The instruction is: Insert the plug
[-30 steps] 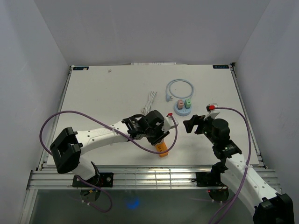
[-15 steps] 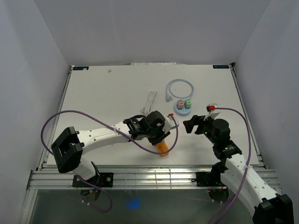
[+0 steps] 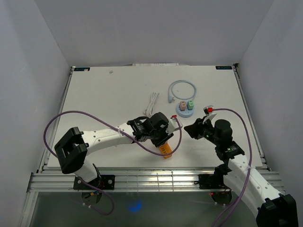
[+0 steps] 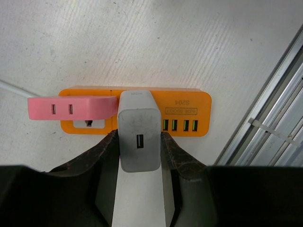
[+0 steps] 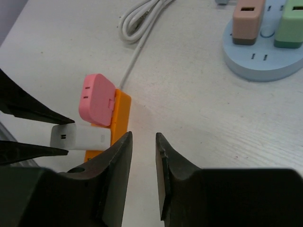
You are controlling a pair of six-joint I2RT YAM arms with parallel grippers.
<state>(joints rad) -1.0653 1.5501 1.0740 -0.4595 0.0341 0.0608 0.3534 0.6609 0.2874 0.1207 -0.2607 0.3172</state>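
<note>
Gripping white rectangular charger plug (image 4: 138, 118) in left end effector (image 4: 138, 142), nose against orange plastic power strip (image 4: 189, 113) straight ahead, beside pink plug (image 4: 71, 108). Cannot see prongs. Keep square, push straight, no twisting. Holding nothing in narrowly parted right end effector (image 5: 143, 156); brace strip with it.

Robot lab cell: white table (image 3: 104, 94), plain enclosing walls (image 3: 142, 28), aluminium rail frame (image 3: 142, 178)

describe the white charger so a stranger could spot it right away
Near the front of the table, find the orange power strip. A pink plug sits on one end; next to it, the left claw pinches the white charger, the only plain white block there.
</note>
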